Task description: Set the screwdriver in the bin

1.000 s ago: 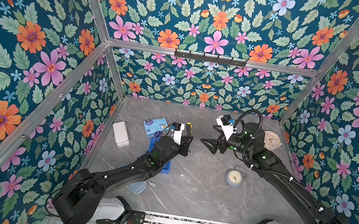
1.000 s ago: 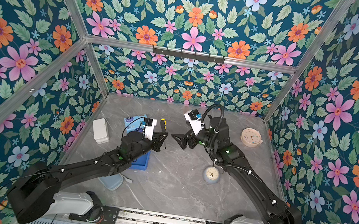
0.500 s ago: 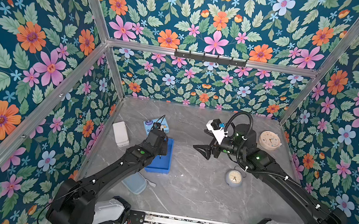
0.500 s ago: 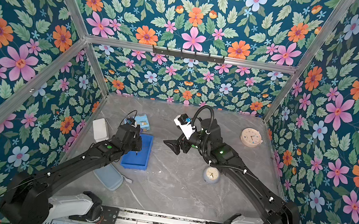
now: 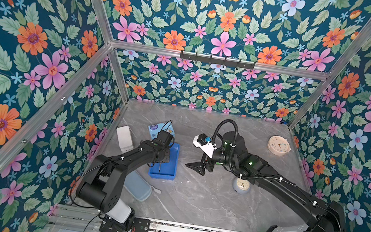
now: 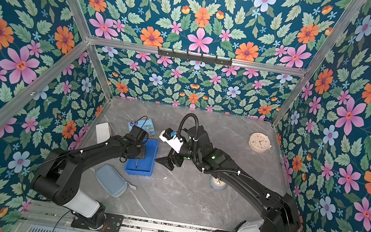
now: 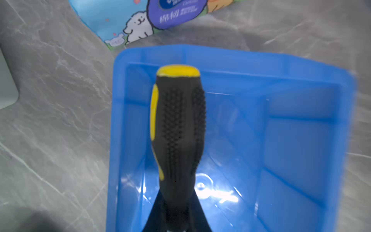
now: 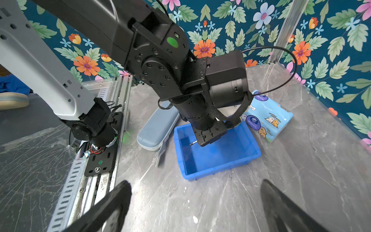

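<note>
We see left gripper (image 7: 177, 221) clamped on the screwdriver (image 7: 177, 124) by its handle, tool held over the bin (image 7: 301, 140) | right gripper (image 8: 195, 204) spread wide, empty, near the bin | grey marble table (image 5: 204, 200), floral walls (image 5: 218, 26) around

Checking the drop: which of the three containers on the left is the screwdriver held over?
The bright blue bin; the screwdriver hangs over it, while the white box and the pale blue case sit apart.
</note>
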Tool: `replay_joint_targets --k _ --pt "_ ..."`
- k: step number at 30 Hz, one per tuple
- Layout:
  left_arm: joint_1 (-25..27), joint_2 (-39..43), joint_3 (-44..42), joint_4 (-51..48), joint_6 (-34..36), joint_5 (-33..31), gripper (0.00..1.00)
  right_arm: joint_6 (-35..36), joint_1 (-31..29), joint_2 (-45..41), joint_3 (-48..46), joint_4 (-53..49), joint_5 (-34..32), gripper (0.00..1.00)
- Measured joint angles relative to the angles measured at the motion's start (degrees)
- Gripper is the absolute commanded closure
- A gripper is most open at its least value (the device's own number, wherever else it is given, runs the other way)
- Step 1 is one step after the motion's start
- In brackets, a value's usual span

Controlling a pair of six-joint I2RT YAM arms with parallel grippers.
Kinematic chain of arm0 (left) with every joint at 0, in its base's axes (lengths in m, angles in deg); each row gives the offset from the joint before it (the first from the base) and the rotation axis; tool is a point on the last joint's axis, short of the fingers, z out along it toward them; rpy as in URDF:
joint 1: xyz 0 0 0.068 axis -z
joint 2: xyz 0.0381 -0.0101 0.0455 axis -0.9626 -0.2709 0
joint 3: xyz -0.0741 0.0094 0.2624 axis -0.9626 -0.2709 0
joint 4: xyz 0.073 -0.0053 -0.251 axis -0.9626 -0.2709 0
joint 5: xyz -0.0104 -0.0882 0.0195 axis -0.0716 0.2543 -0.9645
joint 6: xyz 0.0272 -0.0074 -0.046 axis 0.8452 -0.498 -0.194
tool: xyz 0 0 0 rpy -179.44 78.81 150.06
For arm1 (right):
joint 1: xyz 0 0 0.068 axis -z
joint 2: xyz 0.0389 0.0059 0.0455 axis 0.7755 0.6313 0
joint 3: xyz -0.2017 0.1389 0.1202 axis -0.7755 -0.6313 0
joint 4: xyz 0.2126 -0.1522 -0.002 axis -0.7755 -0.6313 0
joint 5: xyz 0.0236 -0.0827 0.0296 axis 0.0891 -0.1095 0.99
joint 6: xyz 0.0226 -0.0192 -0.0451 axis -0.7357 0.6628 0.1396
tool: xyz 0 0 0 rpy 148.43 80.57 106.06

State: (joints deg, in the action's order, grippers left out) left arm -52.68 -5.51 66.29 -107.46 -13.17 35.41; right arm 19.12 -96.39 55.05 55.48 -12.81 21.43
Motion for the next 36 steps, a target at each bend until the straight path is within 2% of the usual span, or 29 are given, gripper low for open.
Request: replay_joint_targets --k 13,19,26,31,36 --pt "-0.33 -6.45 2.95 -4.09 2.95 -0.11 1.00 -0.02 -0.20 1.88 0.17 0.02 -0.37 0.01" --pt "-0.35 -6.51 4.52 -6.03 3.37 -3.28 0.76 -0.09 -0.17 1.90 -0.39 0.04 -0.39 0.01" --pt "-0.33 -3.56 6.08 -7.93 3.13 -3.76 0.61 -0.07 -0.17 1.60 -0.68 0.02 -0.85 0.01" --pt "-0.33 0.48 6.62 -9.55 2.99 -4.66 0.52 -0.11 -0.20 1.60 -0.68 0.04 -1.53 0.01" --pt "-0.33 6.12 6.45 -8.74 2.71 -5.35 0.39 -0.63 0.13 0.52 -2.56 1.16 -3.02 0.01"
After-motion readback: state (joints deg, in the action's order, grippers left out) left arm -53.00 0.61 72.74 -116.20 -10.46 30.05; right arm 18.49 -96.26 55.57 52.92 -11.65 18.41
